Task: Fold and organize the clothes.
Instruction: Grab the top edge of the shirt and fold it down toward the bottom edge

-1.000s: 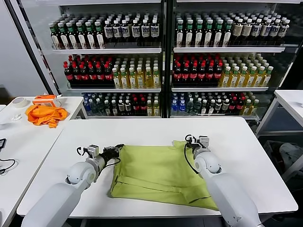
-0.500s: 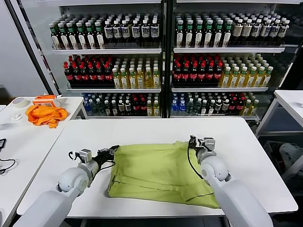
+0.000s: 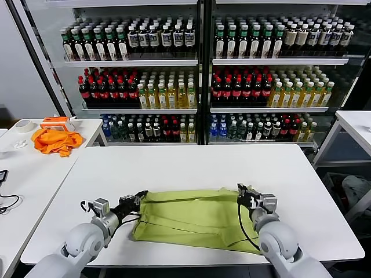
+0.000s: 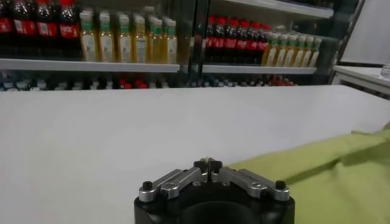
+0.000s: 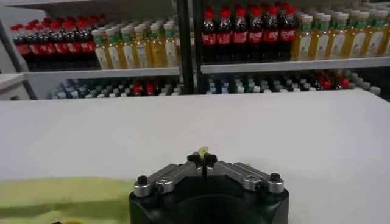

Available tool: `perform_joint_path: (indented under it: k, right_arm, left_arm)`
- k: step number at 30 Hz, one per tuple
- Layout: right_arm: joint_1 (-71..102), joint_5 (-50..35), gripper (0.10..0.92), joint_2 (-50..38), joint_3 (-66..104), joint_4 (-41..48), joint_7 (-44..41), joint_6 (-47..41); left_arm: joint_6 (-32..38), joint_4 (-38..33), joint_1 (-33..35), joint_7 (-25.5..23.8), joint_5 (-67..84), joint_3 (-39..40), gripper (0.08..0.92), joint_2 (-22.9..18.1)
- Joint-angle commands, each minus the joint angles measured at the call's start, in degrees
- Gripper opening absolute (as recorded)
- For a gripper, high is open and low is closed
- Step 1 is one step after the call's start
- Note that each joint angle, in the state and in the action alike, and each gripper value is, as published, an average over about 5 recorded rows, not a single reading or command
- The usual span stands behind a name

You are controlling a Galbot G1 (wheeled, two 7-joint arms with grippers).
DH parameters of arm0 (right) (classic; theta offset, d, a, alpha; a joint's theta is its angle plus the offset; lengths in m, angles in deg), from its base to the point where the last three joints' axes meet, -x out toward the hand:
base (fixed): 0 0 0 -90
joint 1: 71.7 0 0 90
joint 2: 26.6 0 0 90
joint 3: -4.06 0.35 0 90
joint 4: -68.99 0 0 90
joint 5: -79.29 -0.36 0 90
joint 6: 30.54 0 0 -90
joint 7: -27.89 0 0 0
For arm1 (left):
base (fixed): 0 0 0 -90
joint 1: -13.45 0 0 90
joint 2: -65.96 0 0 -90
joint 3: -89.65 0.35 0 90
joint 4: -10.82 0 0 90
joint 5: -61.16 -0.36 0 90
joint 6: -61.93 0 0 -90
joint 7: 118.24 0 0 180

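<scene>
**Q:** Where does the shirt lie, and what shape is it in?

**A:** A light yellow-green polo shirt (image 3: 194, 217) lies on the near half of a white table (image 3: 191, 162), folded into a broad, roughly rectangular band. Its far edge is raised slightly between the two grippers.

**Q:** What are the two arms doing?

**A:** The left gripper (image 3: 138, 198) is at the shirt's far left corner, low over the table. Its jaws are pressed together, and in the left wrist view (image 4: 208, 164) the green fabric sits just beside the tips; whether cloth is pinched between them cannot be told there. The right gripper (image 3: 242, 194) is at the far right corner. Its jaws are also pressed together, and the right wrist view (image 5: 202, 159) shows a small tuft of green fabric poking up between the tips, so it is pinching the shirt's edge.

**Q:** What else is in view?

**A:** Behind the table stand glass-fronted coolers (image 3: 200, 69) lined with bottled drinks. A side table (image 3: 23, 174) on the robot's left holds a crumpled bright orange cloth (image 3: 55, 141) and a roll of tape (image 3: 24, 125).
</scene>
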Motion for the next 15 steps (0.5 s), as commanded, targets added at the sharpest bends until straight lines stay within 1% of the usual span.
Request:
perform_joint_path:
  k: [1,8,15]
  right_arm:
    - [6.8,3.3,0.11,-0.9,2.6,-4.0,-0.9,-0.9]
    - [6.4,2.0,0.11,-0.7,3.1,-2.7,-0.8,-1.7]
    - [6.8,0.3,0.11,-0.9,3.4,-3.2,-0.5,-1.7]
  left_arm:
    - [0.1,-3.2,3.7,0.0,0.0,-0.7,0.082,0.4]
    - [-0.3,-3.2,3.3,0.1,0.0,-0.7,0.082,0.8]
    - [-1.3,-4.1,3.5,0.0,0.4,-1.3,0.082,1.3]
